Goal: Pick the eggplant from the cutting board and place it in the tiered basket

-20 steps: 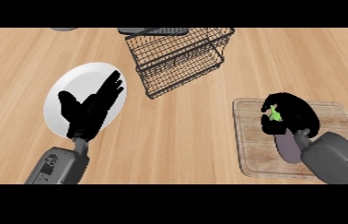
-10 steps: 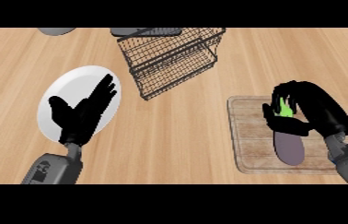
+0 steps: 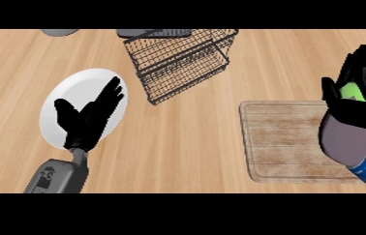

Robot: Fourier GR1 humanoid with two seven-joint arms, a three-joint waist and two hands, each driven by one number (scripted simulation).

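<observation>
My right hand [image 3: 350,91] is at the right edge of the head view, fingers curled round the eggplant [image 3: 343,139]. The eggplant is dark purple with a green cap showing between the fingers, and it hangs above the wooden cutting board [image 3: 286,142], partly cut off by the view's edge. The black wire tiered basket [image 3: 182,60] stands at the top centre, well to the left of that hand. My left hand [image 3: 89,115] rests open, fingers up, over the white plate [image 3: 71,91] at the left.
A grey dish [image 3: 61,32] and a dark object [image 3: 154,33] sit along the far edge of the counter. Bare wooden counter [image 3: 193,147] lies between the plate and the cutting board.
My right hand has lifted the eggplant off the cutting board and has moved to the right edge of the view. The left hand keeps its open pose.
</observation>
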